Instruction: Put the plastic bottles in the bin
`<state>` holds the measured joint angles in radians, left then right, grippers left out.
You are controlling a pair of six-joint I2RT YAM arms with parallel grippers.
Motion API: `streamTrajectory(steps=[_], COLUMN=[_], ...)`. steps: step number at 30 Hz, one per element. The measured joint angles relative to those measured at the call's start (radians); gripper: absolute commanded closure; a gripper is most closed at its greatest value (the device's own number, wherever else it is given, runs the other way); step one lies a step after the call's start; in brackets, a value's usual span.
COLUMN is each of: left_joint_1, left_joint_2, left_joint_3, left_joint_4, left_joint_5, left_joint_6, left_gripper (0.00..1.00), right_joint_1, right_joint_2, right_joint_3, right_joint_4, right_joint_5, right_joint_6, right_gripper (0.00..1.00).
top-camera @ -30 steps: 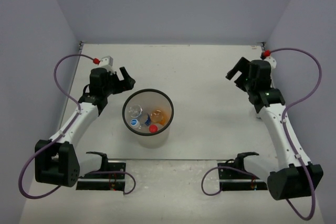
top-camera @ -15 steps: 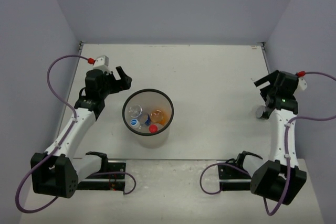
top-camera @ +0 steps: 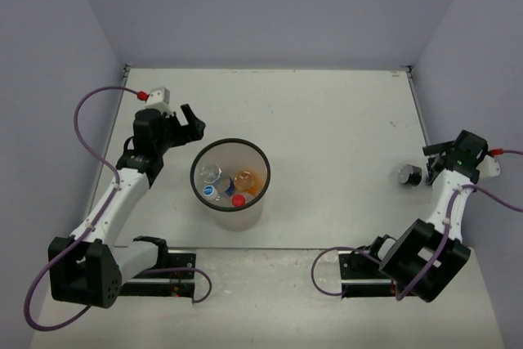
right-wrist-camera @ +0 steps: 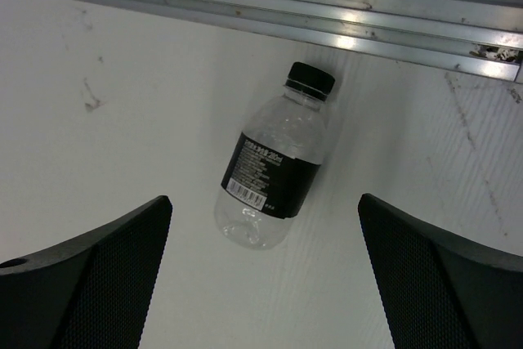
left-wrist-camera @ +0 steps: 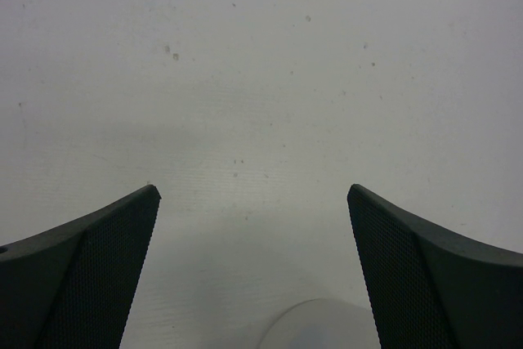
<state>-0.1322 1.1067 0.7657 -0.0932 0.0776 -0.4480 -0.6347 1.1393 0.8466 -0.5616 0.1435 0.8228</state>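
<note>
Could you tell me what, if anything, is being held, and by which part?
Nothing is held: the left end effector and right end effector are open; the black-label bottle lies untouched on the table.

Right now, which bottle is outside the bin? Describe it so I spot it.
Go to the table's right edge, beside the right gripper. A clear bottle lies there on its side, alone; its black cap and black label mark it out from those in the bin.
</note>
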Motion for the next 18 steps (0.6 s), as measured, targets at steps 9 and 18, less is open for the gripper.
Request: streamTrajectory(steps=[9, 18], left_joint_1=[0.0, 0.0], left_joint_2=[0.008, 0.008], left_joint_3=[-0.011, -0.011], left_joint_4=[-0.002, -0.002], left_joint_5=[-0.014, -0.035], left_joint_6=[0.0, 0.006], left_gripper=[0.0, 0.0], right_joint_1=[-0.014, -0.013], right_joint_2=[0.109, 0.242], right_joint_3=[-0.021, -0.039], right_joint_4=[0.041, 0.105], right_joint_5=[-0.035, -0.053], right_joint_6=[0.001, -0.001], right_gripper=[0.01, 0.01])
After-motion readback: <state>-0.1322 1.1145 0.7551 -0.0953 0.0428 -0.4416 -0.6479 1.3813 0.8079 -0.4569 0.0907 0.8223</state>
